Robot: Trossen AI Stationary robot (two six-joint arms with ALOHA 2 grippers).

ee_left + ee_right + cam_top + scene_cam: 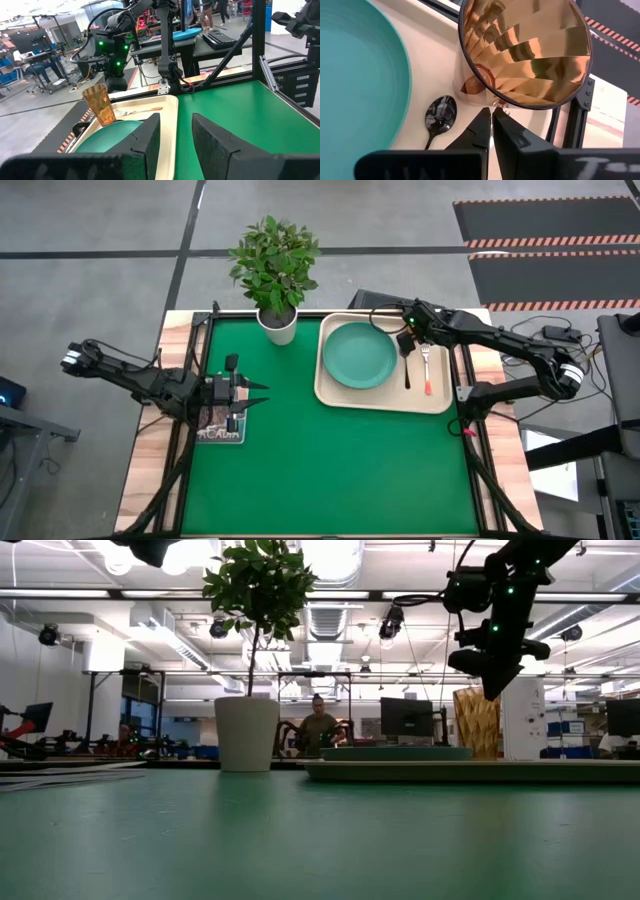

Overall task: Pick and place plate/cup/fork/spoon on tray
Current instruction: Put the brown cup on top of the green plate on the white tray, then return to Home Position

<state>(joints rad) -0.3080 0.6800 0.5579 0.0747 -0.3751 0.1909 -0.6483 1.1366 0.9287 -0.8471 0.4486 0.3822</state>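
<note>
The cream tray point(335, 394) lies at the table's far right. On it are the teal plate point(360, 355), the dark spoon point(407, 370) and the red-handled fork point(426, 370). The amber cup point(102, 103) stands upright on the tray's far right corner, beside the plate point(360, 75) and above the spoon's bowl point(440, 116). My right gripper point(493, 114) points down at the cup's rim with its fingers almost together. My left gripper point(176, 131) is open and empty above the table's left side point(240, 395). My right gripper comes from above, pointing down, and its fingertips point(484, 119) are just short of the cup's rim point(496, 104). A small gap shows between the fingertips and the rim. The cup point(478, 722) stays upright, its base down on the tray.
A white pot point(279, 326) with a green plant stands at the far edge, left of the tray. A printed card point(222, 430) lies under the left gripper. A person point(318, 726) sits in the room behind the table. Green mat point(330, 470) lies toward the near edge.
</note>
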